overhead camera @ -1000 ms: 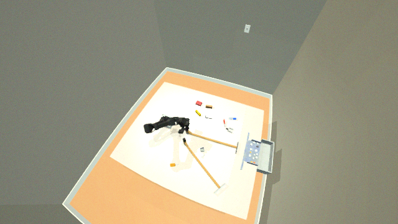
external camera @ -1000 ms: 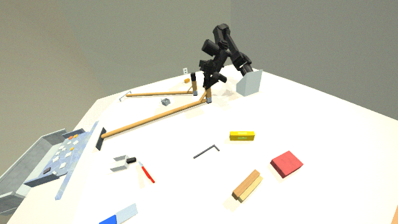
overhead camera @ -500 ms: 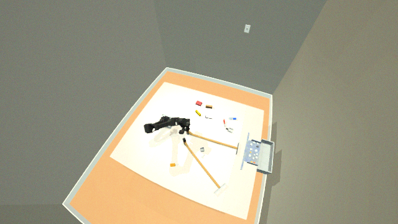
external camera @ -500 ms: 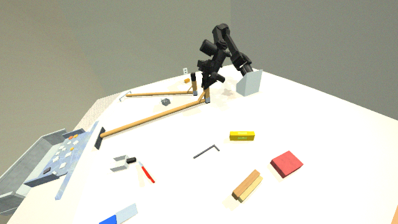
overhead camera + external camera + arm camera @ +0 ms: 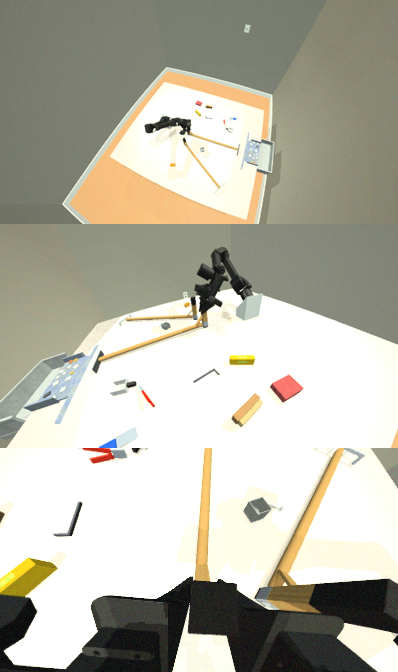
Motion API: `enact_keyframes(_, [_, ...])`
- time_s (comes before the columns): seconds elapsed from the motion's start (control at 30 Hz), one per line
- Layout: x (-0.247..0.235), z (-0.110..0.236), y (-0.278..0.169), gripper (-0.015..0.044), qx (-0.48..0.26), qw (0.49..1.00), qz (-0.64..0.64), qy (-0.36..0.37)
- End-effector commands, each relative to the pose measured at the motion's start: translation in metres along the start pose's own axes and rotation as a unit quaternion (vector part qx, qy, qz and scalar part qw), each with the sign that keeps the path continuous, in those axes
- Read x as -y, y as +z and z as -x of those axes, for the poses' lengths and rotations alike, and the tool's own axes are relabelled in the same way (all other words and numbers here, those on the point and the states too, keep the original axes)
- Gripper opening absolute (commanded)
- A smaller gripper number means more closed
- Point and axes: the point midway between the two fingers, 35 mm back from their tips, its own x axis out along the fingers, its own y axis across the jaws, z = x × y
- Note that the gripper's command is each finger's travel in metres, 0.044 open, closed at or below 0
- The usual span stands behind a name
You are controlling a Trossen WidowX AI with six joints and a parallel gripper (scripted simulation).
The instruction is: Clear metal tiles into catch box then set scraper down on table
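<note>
Claw [image 5: 200,608] clamped on the black grip end of the long scraper [image 5: 149,342]. Handle runs low across the worktop [image 5: 311,348] toward the bench plate [image 5: 66,379]; its dark blade [image 5: 97,361] stands just at the near edge of the plate, not yet over it as far as I can tell.

Tiles [image 5: 63,373] lie scattered on the plate: mostly pale, a couple orange, one dark near the low corner. Catch box [image 5: 18,389] sits at the plate's far end, open side toward the tiles.

A second long-handled tool [image 5: 155,317] lies beside the held one, handle ends near each other at the claw. A small grey block [image 5: 165,325] rests between the two shafts.

Step in hand, as I judge it: carry the blade onto the plate and push through.
- Keep the blade square to the plate's long line so tiles go ahead of it, not round the ends.
- Blade looks narrower than the plate; expect more than one pass, overlapping.
- Keep the blade edge down on the steel; a lifted edge rides over thin tiles.
- Long lever, small grip: push slowly, or the handle may twist in the claw.
- Mind the raised side rail [image 5: 78,386] of the plate and the spare tool's handle.
</note>
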Motion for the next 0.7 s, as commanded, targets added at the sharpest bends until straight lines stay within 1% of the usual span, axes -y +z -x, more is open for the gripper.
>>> enact_keyframes(0.0, [0.001,-0.003,0.011,0.0000,0.006,1.000,-0.006,0.001])
enact_keyframes(0.67, [0.005,-0.021,0.038,0.0000,0.006,1.000,-0.010,-0.002])
